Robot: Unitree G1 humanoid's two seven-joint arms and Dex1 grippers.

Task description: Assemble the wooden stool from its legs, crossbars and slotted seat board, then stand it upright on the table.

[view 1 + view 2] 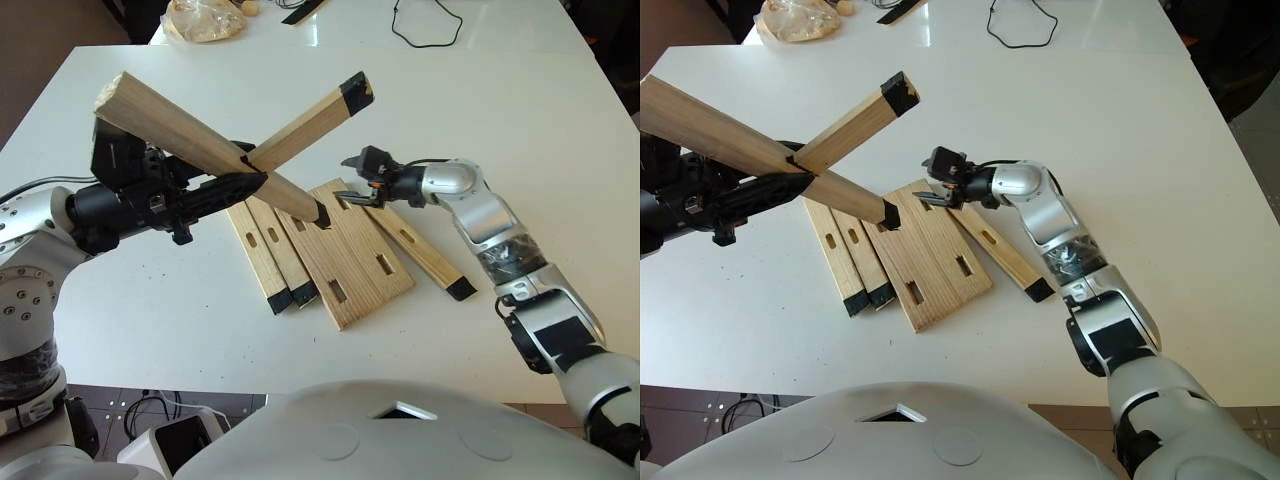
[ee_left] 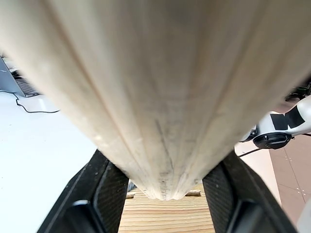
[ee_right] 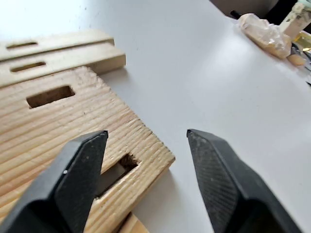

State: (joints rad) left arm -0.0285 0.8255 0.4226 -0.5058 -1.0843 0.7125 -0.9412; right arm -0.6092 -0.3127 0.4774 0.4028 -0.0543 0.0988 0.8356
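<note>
my left gripper (image 1: 245, 183) is pressed onto a wooden T (image 1: 200, 130), one piece's end joined to the other's side. i hold it in the air above the table (image 1: 520, 120), likely to keep it clear of the loose parts. my right gripper (image 3: 146, 141) hangs with fingers spread just over the far corner of the seat board (image 1: 355, 250), probably to pinch or steady it. the one board lies flat, four slots facing up. two slotted bars (image 1: 265, 250) lie just beside its left edge, and one bar (image 1: 420, 245) lies along its right. i judge assembly is barely begun.
</note>
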